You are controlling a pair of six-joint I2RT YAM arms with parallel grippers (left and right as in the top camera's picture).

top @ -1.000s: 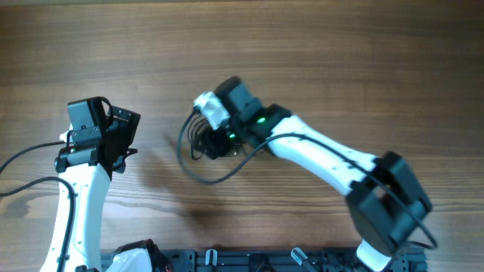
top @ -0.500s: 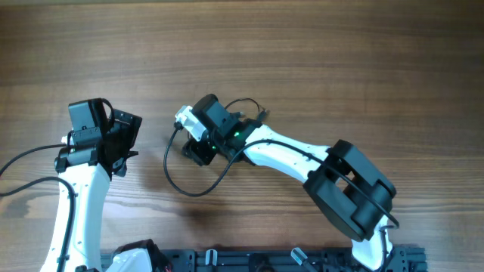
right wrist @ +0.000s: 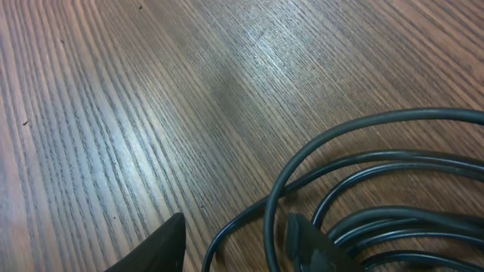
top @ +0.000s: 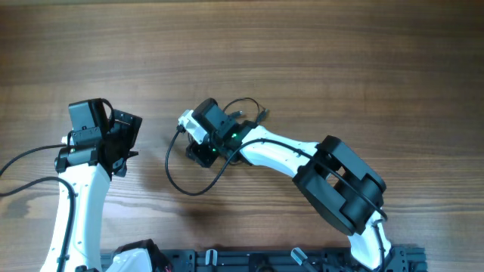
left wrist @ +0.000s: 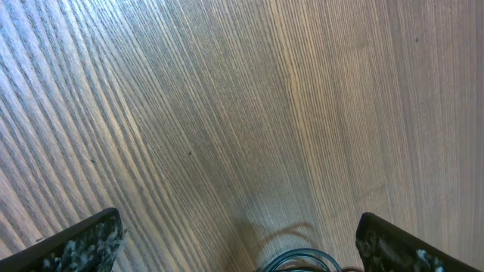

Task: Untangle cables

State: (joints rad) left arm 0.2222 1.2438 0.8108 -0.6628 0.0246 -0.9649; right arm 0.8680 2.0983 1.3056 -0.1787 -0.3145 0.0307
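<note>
The cables [top: 170, 175] are thin black cords lying in loops on the wooden table at centre-left. One loop arcs above the right arm to a small plug end [top: 263, 115]. My right gripper [top: 195, 149] is down in the bundle. In the right wrist view its fingers [right wrist: 238, 242] stand apart with two cord strands running between them, and several more strands [right wrist: 393, 115] curve off to the right. My left gripper [top: 134, 137] is wide open and empty to the left of the cables; its view [left wrist: 238, 245] shows mostly bare wood.
The table is wood-grain [top: 340, 53]. A dark rack [top: 249, 261] runs along the front edge between the arm bases. A loop of the cables shows at the bottom edge of the left wrist view.
My right gripper moved left and slightly down, and the arm's own wire shifted left with it. Little changed in the last half second. The left arm has not moved.
</note>
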